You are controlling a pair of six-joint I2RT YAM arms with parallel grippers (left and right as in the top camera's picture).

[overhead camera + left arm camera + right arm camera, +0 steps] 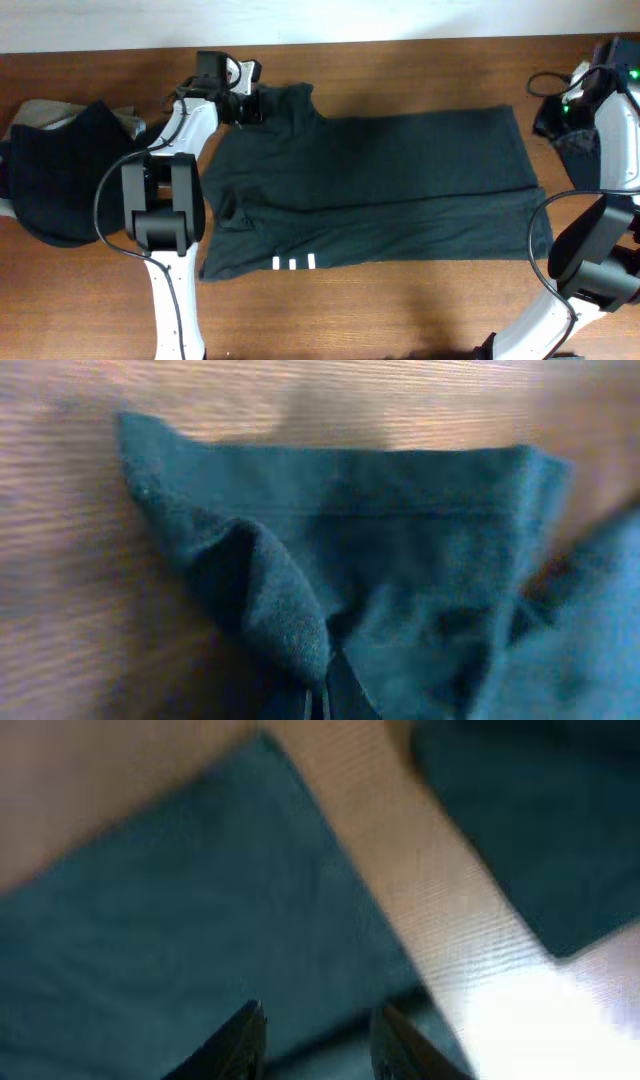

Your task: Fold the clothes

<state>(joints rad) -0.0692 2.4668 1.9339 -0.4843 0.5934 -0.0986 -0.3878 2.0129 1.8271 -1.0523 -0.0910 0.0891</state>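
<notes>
A dark-green T-shirt (380,180) lies spread across the table, its lower part folded up, with three small white hem marks (292,263) near the front edge. My left gripper (245,103) is at the shirt's far left sleeve. In the left wrist view it (318,702) is shut on a raised fold of that sleeve (280,600). My right gripper (583,88) hovers at the far right. In the blurred right wrist view its fingers (320,1035) are open and empty above dark-green fabric (170,930).
A pile of dark clothes (60,170) sits at the left edge of the table. Another dark garment (560,130) lies at the far right under the right arm, and it also shows in the right wrist view (540,820). Cables hang from both arms.
</notes>
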